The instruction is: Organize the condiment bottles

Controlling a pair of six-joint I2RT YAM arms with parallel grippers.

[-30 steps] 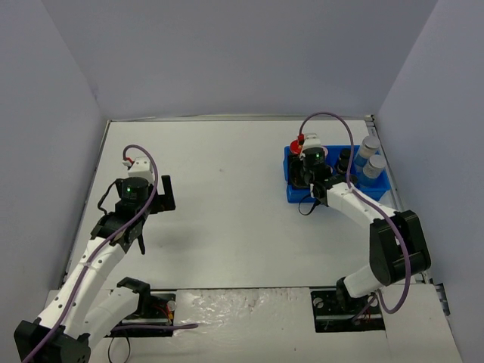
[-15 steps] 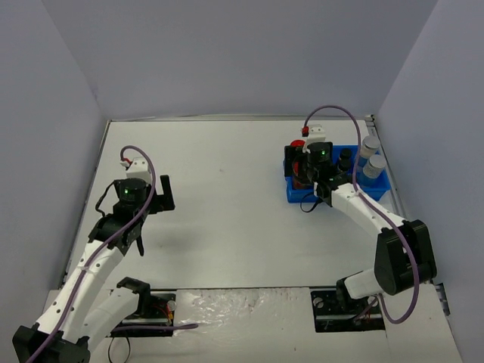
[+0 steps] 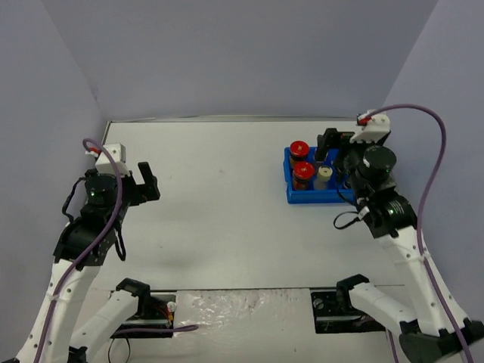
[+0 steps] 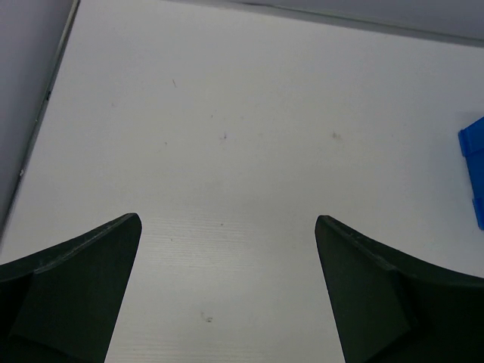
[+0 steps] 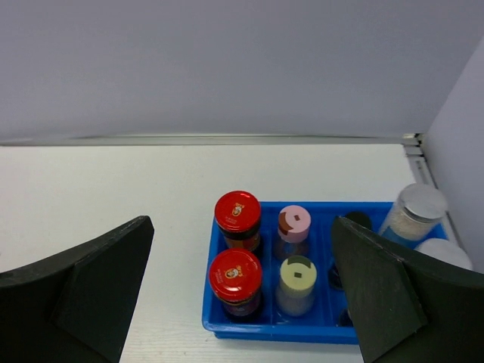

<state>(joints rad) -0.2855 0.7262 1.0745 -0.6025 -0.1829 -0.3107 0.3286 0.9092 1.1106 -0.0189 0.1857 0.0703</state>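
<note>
- left gripper (image 4: pixel 227 221), well left of the blue tray (image 5: pixel 257 331): jaws wide, empty (idle, I judge).
- right gripper (image 5: pixel 242 227), near the tray: spread wide, holding nothing.
- Tray's front: red-lidded jar (image 5: pixel 235 274) and cream jar (image 5: pixel 298 275), upright in compartments.
- Behind: second red-lidded jar (image 5: pixel 237 210) and pink-capped jar (image 5: pixel 294 223), like beside like.
- Tray's right end: silver-lidded jar (image 5: pixel 421 203).

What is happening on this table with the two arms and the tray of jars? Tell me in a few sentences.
Two robot arms are sorting condiment jars into a blue tray. Two red-lidded jars stand upright at its left end, a pink-capped jar and a cream jar stand next to them, and silver-lidded jars are at the right end. The right tool hangs open near the tray, holding nothing. The left tool is open and empty over the table, away from the tray.
</note>
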